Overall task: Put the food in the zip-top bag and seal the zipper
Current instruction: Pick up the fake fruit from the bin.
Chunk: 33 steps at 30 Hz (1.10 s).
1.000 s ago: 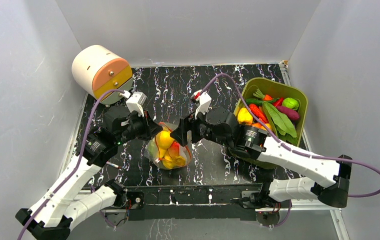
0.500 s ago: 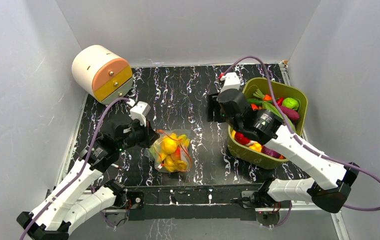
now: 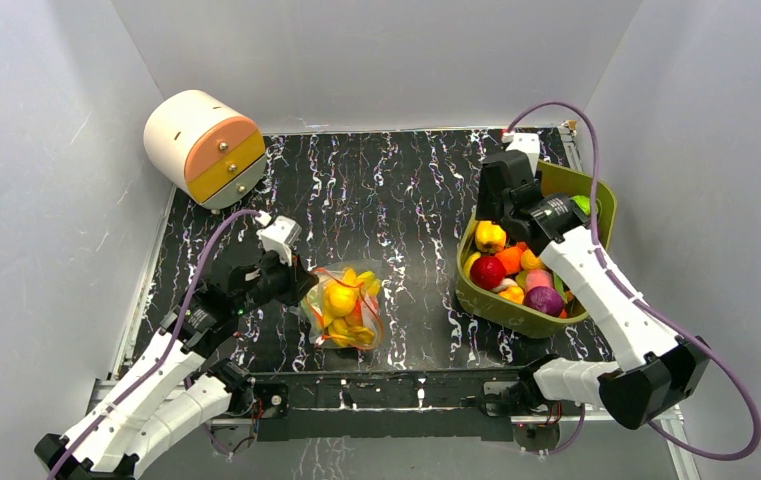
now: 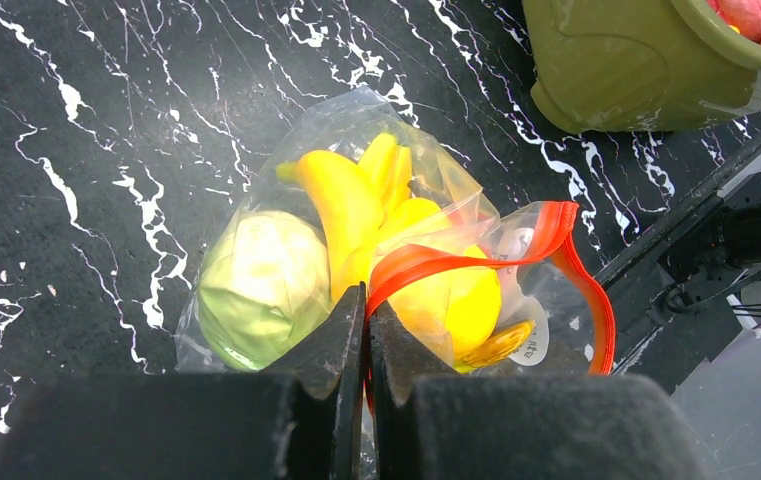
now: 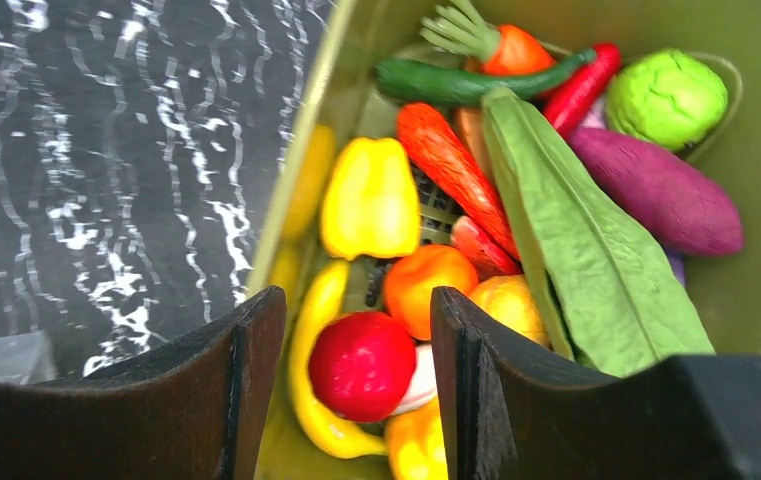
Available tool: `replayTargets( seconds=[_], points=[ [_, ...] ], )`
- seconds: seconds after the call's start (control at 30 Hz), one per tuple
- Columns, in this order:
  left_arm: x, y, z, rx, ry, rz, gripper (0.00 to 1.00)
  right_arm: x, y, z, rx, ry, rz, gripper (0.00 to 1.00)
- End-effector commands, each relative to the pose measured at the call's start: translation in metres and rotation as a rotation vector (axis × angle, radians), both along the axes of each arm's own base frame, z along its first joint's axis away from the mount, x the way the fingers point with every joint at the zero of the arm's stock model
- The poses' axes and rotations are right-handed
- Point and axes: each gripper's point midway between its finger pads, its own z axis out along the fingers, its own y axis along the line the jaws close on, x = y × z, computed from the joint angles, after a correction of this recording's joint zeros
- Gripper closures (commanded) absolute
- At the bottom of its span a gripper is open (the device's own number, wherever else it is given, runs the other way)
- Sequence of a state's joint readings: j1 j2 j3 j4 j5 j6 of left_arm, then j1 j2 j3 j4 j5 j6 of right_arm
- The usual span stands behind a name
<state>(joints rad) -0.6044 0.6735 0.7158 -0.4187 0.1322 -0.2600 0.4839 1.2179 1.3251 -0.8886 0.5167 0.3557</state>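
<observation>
Marbled table (image 3: 376, 180): zip-top bag (image 3: 344, 305), tub (image 3: 497, 305), drawers (image 3: 204, 147)

The top view looks down from above the near edge, taking in the whole counter (image 3: 376, 180). The left wrist view hangs close over the zip-top bag (image 4: 426, 190), facing down. The right wrist view looks closely into the olive tub (image 5: 746, 290). The top view shows both too.

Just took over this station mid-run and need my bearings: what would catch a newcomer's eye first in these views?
The clear zip-top bag sits near the front centre of the table, bulging with yellow bananas and a green round fruit, its red-orange zipper pinched in the shut left hand. On the right, an olive-green tub is heaped with bright toy vegetables, and the open right hand above it holds nothing.
</observation>
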Motion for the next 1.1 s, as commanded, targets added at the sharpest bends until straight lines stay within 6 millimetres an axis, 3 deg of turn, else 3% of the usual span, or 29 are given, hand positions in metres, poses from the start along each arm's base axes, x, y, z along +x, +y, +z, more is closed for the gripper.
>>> replayTargets(
  seconds=[0.0,0.27,0.53,0.8,1.07],
  points=[
    [0.000,-0.003,0.007,-0.014,-0.036,-0.022,1.00,0.007,-0.018,-0.019,0.001,0.060,-0.020,0.47],
    [-0.001,-0.001,0.008,-0.021,-0.044,-0.017,1.00,-0.003,-0.046,-0.058,-0.078,0.227,-0.095,0.47],
    [-0.002,0.000,0.009,-0.019,-0.046,-0.018,1.00,-0.011,-0.072,-0.079,-0.179,0.314,-0.182,0.46],
    [-0.003,0.001,0.011,-0.023,-0.056,-0.016,1.00,-0.010,-0.089,-0.113,-0.214,0.394,-0.215,0.43],
    [-0.003,0.000,0.010,-0.024,-0.051,-0.020,1.00,-0.009,-0.109,-0.127,-0.267,0.407,-0.260,0.36]
  ],
)
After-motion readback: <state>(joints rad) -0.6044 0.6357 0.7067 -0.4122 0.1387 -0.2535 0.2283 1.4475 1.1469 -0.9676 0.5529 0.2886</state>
